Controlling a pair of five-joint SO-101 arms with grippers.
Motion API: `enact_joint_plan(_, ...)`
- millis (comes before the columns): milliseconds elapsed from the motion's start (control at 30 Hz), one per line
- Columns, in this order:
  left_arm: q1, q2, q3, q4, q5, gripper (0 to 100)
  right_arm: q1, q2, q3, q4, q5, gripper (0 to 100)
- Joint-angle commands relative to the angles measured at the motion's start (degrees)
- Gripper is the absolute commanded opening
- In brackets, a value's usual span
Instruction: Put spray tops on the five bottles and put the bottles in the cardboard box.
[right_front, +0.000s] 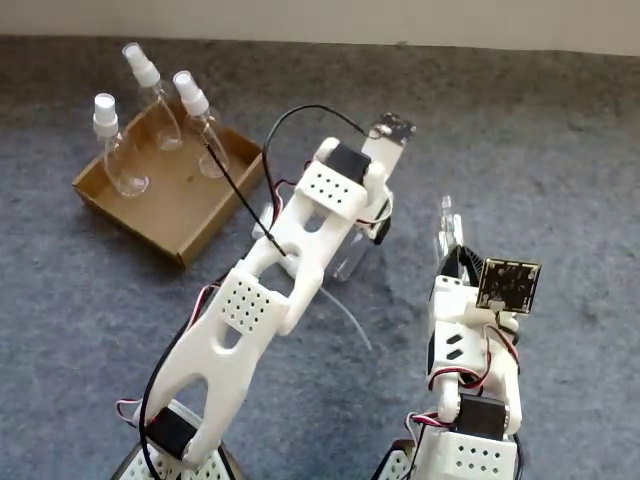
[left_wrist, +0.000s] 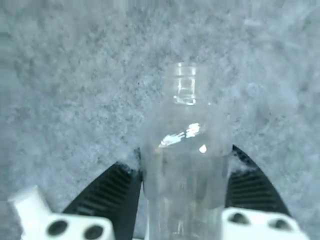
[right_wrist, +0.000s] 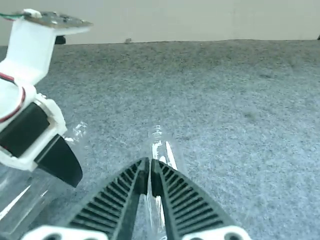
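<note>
Three bottles with spray tops (right_front: 122, 165) are in the cardboard box (right_front: 175, 200). The left hand (left_wrist: 186, 152) pinches a clear bottle (left_wrist: 186, 90) with no top, over the carpet. The right hand (right_wrist: 149, 165) is shut and empty, near another clear bottle.

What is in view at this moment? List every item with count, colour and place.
cardboard box: one, brown, far left on the carpet
capped bottles: three, clear with white tops, in the box
open bottle: one, clear, no top, in the left hand
second open bottle: one, clear, on the carpet by the right hand
thin tube: one, whitish, on the carpet by the left arm
carpet: grey, under everything
left hand: black fingers, around the open bottle
right hand: black fingers, closed, empty
</note>
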Motion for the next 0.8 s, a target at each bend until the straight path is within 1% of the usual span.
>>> enact_joint_plan(0,-0.84,-1.36,-12.00,2.11,0.53,8,0.40,-0.48,6.73,0.31,0.53,0.5)
enact_joint_plan(67,-0.84,-1.27,-18.42,4.40,0.53,8,0.40,-0.48,6.73,0.31,0.53,0.5)
enact_joint_plan(100,-0.92,-1.63,-19.03,4.75,0.53,8,0.40,-0.48,6.73,0.31,0.53,0.5)
enact_joint_plan(600,-2.15,-21.76,-17.45,5.80,0.62,8,0.40,-0.48,6.73,0.40,0.53,0.5)
enact_joint_plan(767,-1.89,-26.15,-17.45,5.80,0.62,8,0.40,-0.48,6.73,0.40,0.53,0.5)
